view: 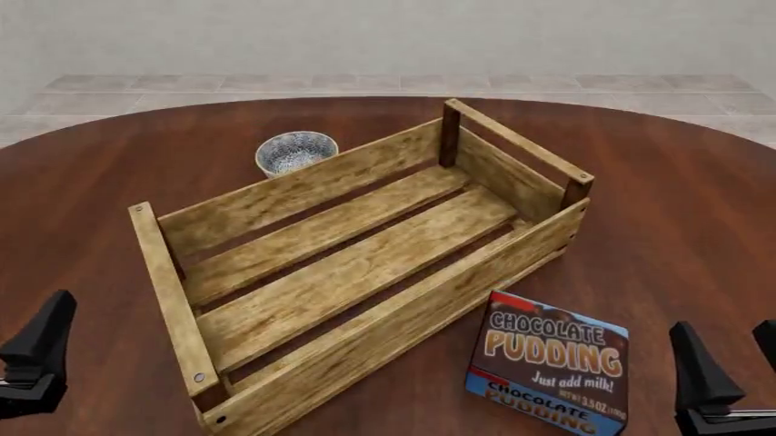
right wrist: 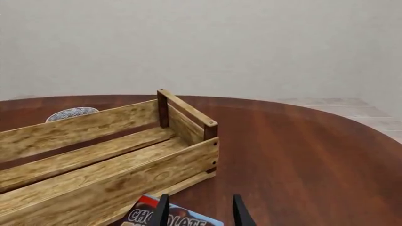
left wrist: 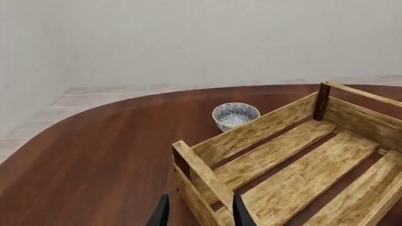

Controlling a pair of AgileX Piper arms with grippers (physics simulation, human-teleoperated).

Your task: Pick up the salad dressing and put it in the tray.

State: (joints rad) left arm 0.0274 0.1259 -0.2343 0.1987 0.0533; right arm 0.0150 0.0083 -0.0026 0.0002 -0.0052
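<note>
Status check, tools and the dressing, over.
Both tools open: left, right. Salad dressing not in view. Tray holds nothing. Pudding box beside tray.

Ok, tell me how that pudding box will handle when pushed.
Likely light and stiff: the chocolate pudding box looks like a carton. Lying flat on the table, it should slide, not tip or roll.

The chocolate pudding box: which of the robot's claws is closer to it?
The right. The right gripper sits just beside the chocolate pudding box; the left gripper is across the table, beyond the tray.
</note>
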